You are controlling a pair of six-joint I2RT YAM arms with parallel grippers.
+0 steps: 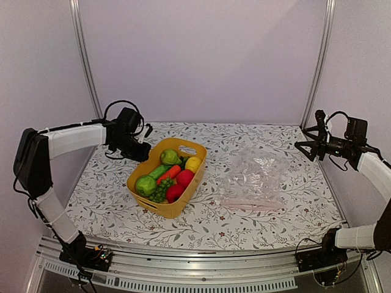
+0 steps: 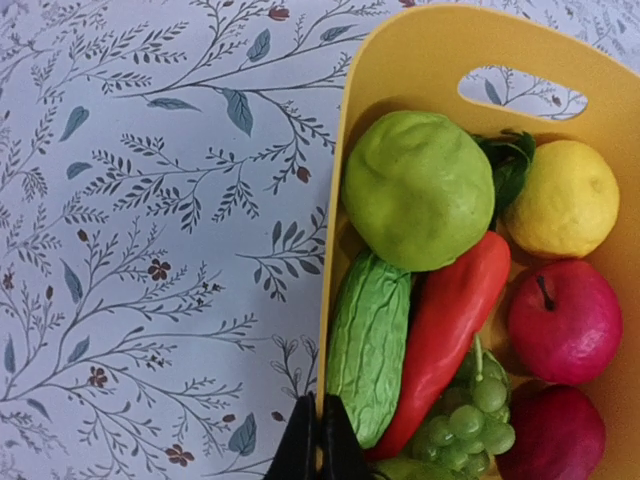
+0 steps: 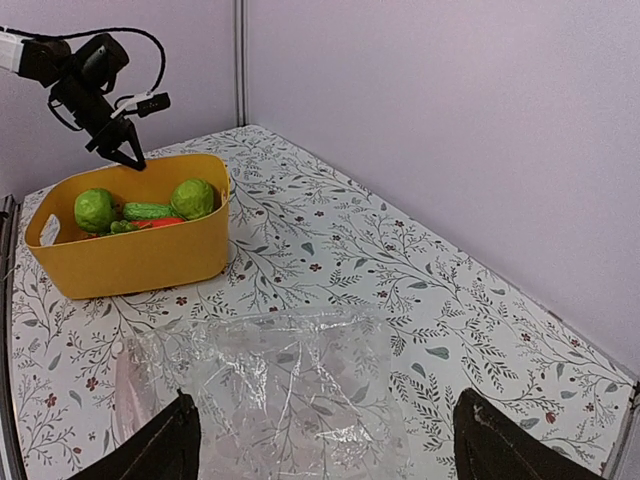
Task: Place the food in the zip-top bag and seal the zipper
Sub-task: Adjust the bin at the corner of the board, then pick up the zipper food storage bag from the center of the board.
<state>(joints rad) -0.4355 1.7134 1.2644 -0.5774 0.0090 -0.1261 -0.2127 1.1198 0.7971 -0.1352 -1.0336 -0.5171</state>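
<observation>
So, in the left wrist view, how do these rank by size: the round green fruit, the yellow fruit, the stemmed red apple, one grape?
1. round green fruit, clearly largest.
2. yellow fruit and red apple: about alike, not ranked.
3. single grape, smallest.
All lie in the yellow tub.

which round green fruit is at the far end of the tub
the green one beside the lemon, by the handle slot; the other green one sits at the near end of the tub, next to the grapes
</observation>
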